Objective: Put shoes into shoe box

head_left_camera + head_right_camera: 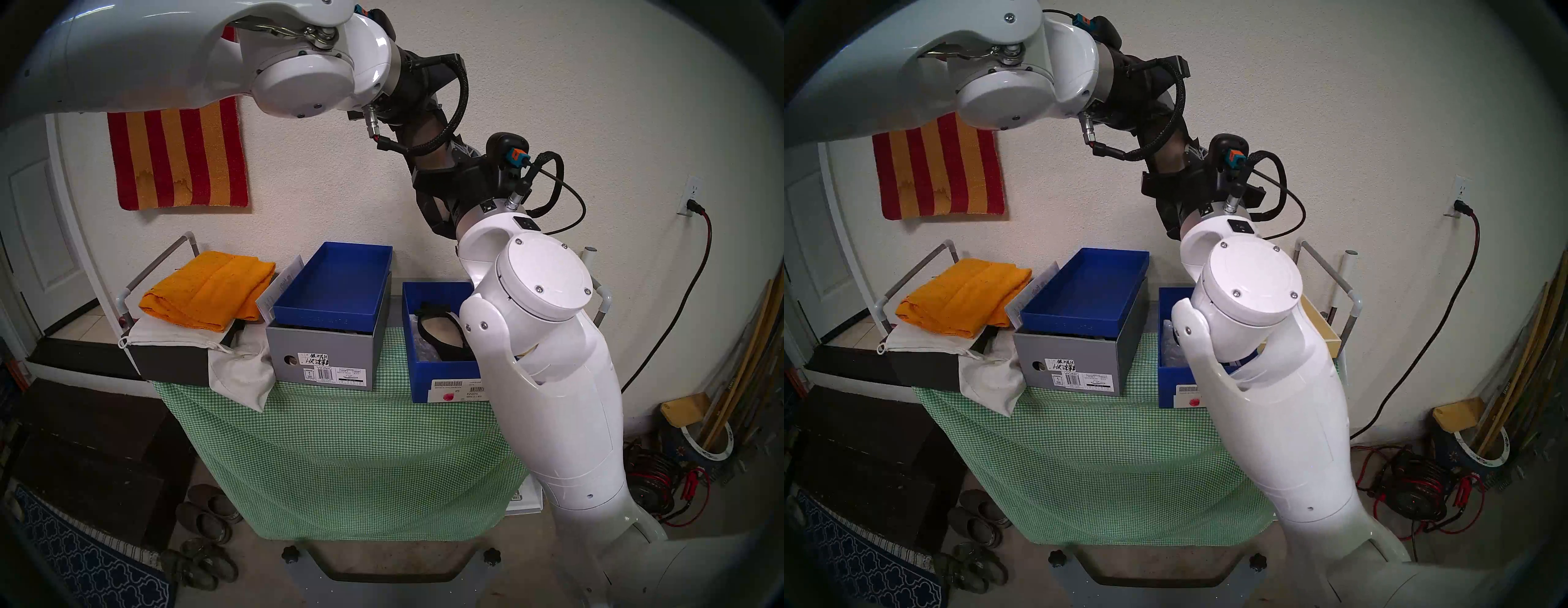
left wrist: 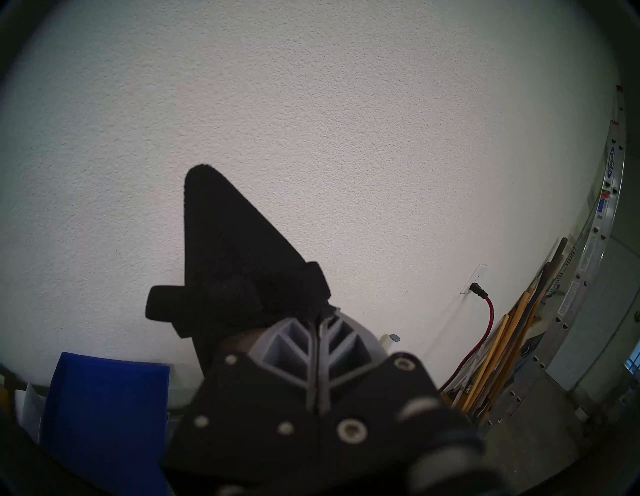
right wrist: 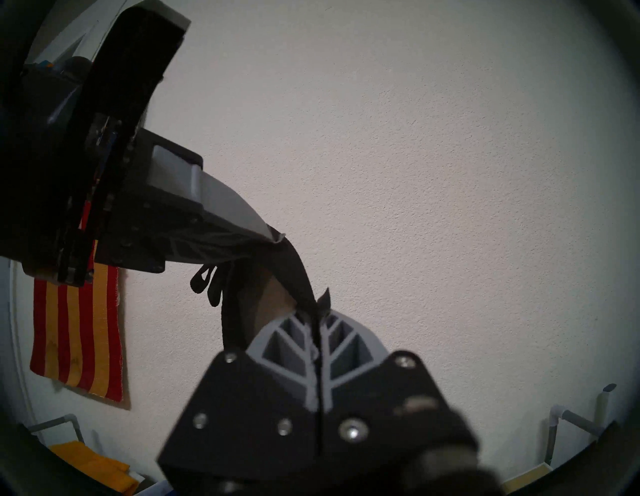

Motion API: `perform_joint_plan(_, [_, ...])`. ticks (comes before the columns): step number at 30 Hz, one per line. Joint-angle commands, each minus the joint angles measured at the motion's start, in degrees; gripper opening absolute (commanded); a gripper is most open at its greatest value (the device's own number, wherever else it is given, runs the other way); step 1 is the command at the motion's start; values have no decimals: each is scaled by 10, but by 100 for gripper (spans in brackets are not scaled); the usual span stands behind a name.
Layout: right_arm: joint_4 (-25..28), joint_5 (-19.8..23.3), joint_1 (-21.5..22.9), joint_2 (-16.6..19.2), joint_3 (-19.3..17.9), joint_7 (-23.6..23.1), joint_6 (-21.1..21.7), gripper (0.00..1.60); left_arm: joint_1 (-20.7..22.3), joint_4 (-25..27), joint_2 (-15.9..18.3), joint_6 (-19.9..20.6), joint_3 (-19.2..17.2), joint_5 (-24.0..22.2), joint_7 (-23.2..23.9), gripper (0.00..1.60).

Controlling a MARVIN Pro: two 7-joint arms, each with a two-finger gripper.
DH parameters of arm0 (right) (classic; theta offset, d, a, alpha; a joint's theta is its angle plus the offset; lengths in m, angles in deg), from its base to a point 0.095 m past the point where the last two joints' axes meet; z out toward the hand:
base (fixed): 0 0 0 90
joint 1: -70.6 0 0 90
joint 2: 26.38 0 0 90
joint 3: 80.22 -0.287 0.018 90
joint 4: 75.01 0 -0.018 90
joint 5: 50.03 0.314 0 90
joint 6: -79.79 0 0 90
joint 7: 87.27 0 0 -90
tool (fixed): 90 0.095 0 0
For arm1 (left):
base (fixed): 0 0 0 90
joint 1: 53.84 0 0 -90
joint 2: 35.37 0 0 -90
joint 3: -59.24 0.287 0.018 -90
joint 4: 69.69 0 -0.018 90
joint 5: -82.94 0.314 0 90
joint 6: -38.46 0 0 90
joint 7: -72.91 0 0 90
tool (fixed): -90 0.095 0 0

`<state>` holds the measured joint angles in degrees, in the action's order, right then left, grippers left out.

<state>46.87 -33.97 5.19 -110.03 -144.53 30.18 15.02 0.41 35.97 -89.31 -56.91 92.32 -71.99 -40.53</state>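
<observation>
The left tool [image 2: 317, 320] is pressed together on the rim of a black flat [image 2: 225, 249], holding it high in the air in front of the wall, toe pointing away. The right tool [image 3: 317, 317] is likewise pinched onto the same shoe's thin black edge [image 3: 294, 273], just below the left tool, so both grip one shoe between them above the worktop [image 1: 339, 446]. The other flat [image 1: 441, 335] lies inside the blue shoe box [image 1: 420, 373] at the worktop's right, partly hidden by the right arm. A grey box [image 1: 322, 361] carrying the blue lid [image 1: 335, 288] stands just left of it, with bare green cloth in front.
</observation>
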Motion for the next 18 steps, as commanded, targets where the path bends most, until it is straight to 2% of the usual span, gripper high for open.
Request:
perform_joint_plan(1, [-12, -11, -10, -20, -1, 29, -22, 0, 2, -19, 6, 72, -5, -42, 45, 160])
perform_joint_plan(2, [-15, -12, -8, -21, -1, 33, -25, 0, 3, -17, -2, 72, 1, -48, 56, 160])
perform_joint_plan(3, [-19, -13, -6, -22, -3, 35, -29, 0, 10, -20, -20, 95, 9, -37, 43, 160])
perform_joint_plan(4, [-21, -14, -5, -22, -3, 35, -29, 0, 7, -21, -30, 97, 12, -46, 43, 160])
perform_joint_plan(8, [-24, -17, -7, -22, -5, 41, -33, 0, 2, -31, -34, 142, 15, -58, 67, 160])
perform_joint_plan(14, [-45, -39, 11, -45, -7, 72, -60, 0, 18, -44, -22, 212, 32, -68, 108, 160])
perform_joint_plan(18, [-57, -54, 21, -59, -4, 99, -55, 0, 30, -54, -3, 254, 38, -72, 119, 160])
